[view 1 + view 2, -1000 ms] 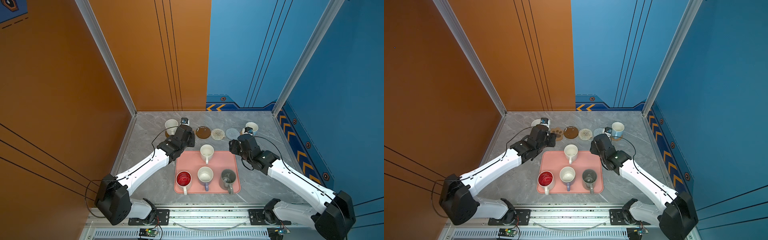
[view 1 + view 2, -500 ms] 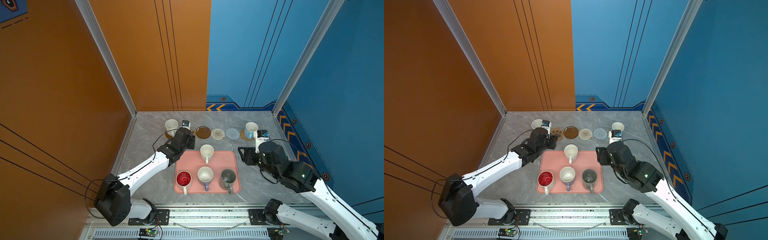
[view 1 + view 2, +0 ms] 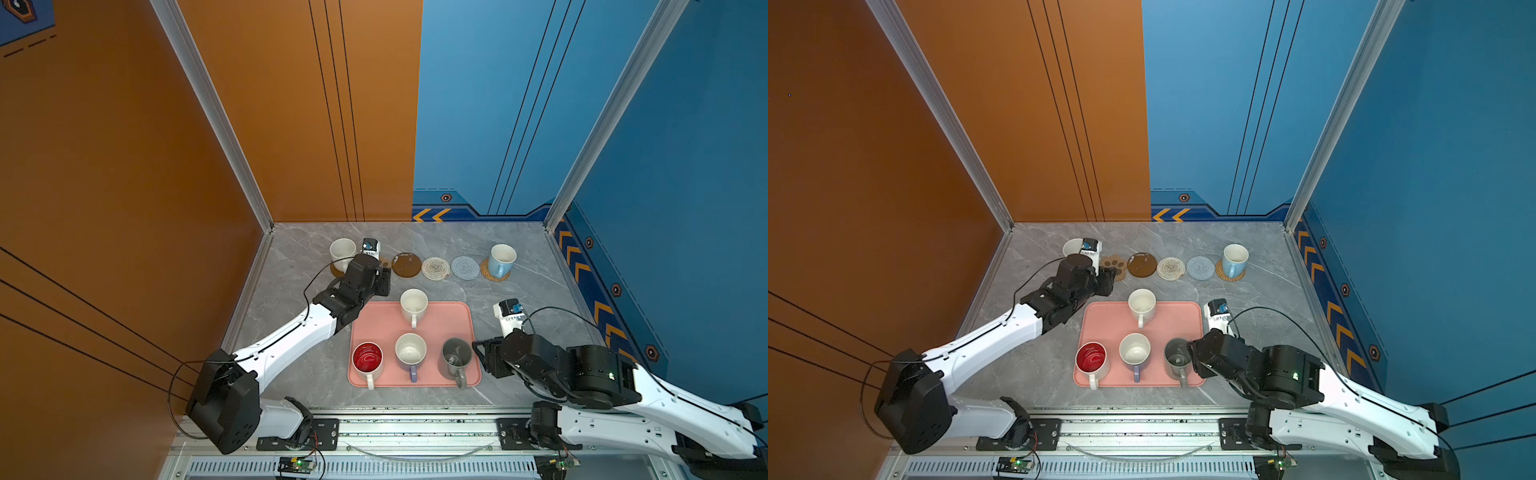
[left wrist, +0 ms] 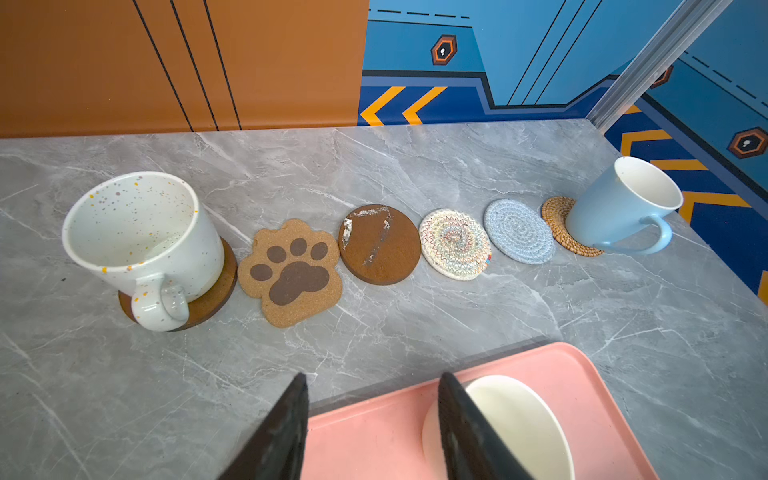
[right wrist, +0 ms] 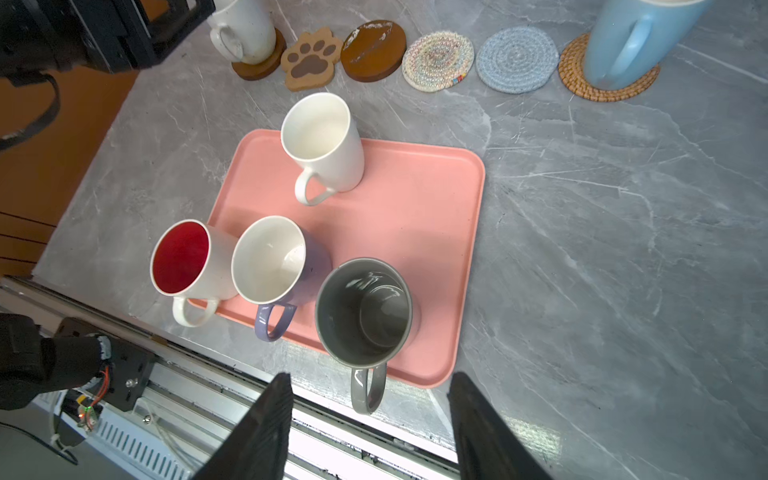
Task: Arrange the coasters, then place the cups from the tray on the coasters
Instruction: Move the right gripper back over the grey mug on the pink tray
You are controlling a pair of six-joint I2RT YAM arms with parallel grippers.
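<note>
Top views, row: the coasters (image 3: 1171,268) lie in one line beyond the salmon-pink rectangular tray (image 3: 451,325). The scuffed round brown disc (image 3: 406,264), cream woven round (image 3: 435,268) and blue-grey woven round (image 3: 465,267) are bare.
Top views, placed: a speckled white mug (image 3: 342,250) stands at the row's left end, and a light blue mug (image 3: 502,258) on the tan rattan round (image 3: 492,273) at the right end.
Top views, on tray: plain white mug (image 3: 414,304), white mug with red inside (image 3: 367,358), lavender mug (image 3: 410,350), grey mug (image 3: 456,356).
Left wrist, jaws: the left gripper (image 4: 372,376) is spread and empty, near the plain white mug.
Left wrist, mats: the tan cork paw-print mat (image 4: 293,272) is bare; a second brown disc (image 4: 216,286) sits under the speckled white mug.
Right wrist, jaws: the right gripper (image 5: 370,376) is spread and empty, above the grey mug's handle.
Progress: arranging is unfinished. Two of six cups are placed and four remain.
</note>
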